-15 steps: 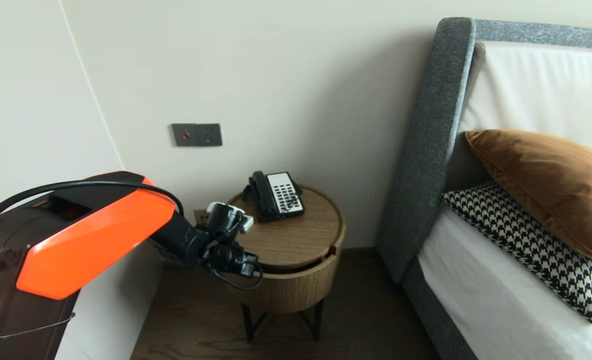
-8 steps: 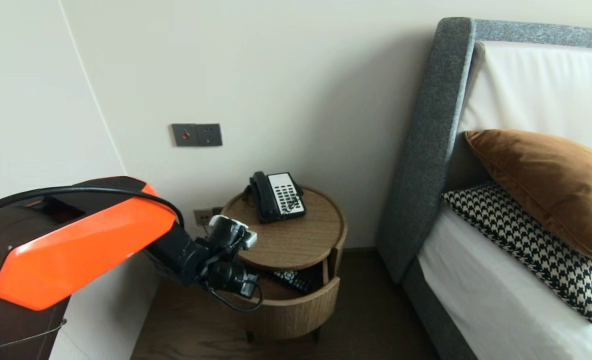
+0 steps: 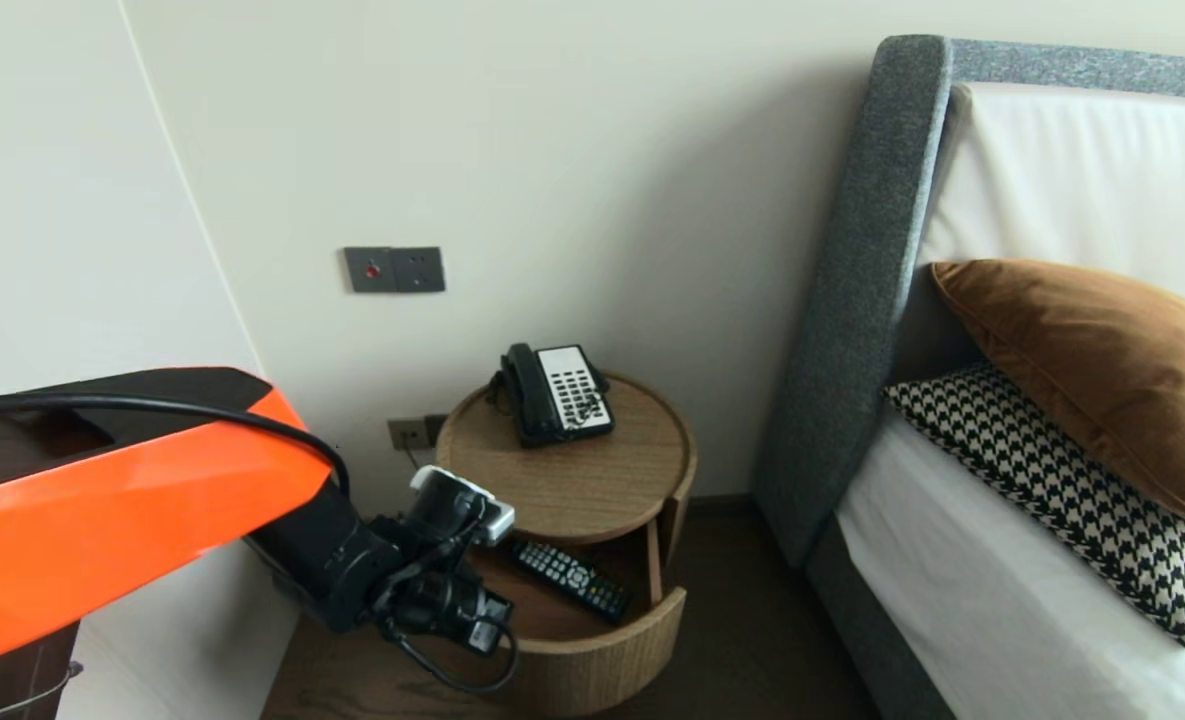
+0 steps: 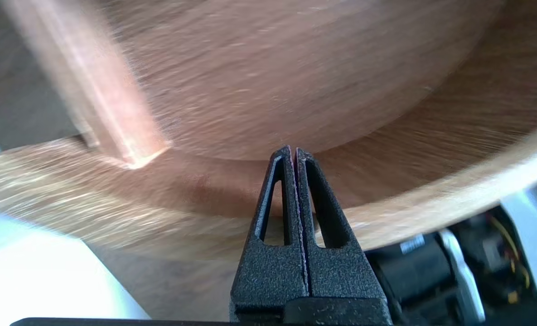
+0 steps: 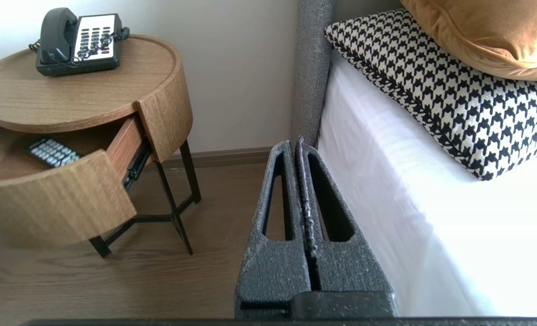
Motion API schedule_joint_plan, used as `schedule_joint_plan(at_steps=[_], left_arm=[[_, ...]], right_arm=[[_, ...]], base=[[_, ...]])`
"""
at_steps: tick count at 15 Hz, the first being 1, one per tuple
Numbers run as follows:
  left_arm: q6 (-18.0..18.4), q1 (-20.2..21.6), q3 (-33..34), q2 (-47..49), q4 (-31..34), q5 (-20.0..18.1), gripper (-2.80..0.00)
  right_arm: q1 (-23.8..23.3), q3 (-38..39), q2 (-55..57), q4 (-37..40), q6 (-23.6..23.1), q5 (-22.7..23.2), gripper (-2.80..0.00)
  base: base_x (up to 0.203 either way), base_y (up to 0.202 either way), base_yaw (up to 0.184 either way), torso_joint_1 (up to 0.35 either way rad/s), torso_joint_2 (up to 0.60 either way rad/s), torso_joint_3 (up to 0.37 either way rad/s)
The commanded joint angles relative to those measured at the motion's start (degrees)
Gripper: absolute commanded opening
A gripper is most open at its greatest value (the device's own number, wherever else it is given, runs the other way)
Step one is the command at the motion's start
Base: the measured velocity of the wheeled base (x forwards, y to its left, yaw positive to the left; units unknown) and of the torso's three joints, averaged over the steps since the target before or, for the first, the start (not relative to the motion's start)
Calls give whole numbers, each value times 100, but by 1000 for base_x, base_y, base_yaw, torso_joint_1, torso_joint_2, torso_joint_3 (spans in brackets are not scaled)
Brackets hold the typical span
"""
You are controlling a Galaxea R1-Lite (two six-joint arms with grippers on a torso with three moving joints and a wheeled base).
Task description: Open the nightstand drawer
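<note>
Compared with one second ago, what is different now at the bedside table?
The drawer has slid out toward the robot as the left tool, shut at its front wall, pulled back. A remote control now shows inside. The phone and the tabletop stayed put. The right tool hangs shut beside the bed.

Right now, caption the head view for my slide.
Shut left gripper at the open round drawer; remote inside, telephone on the nightstand.
</note>
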Motion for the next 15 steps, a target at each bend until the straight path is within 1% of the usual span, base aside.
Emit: schedule_joint_plan(at_steps=[1,3,15], left_arm=[[-3,-111,230,-124,-111,-4,-280],[5,-276,429,-130,-313,-4,-280],[-30,-936,1315,-618,-345,-13,-280]], right_arm=[[0,26,-45,-2,0,-2,-280],[0,26,-45,-2,0,-2,-280],[0,26,-45,-2,0,-2,-280]], base=[[0,0,0,0,0,0],[0,0,0,0,0,0],[0,0,0,0,0,0]])
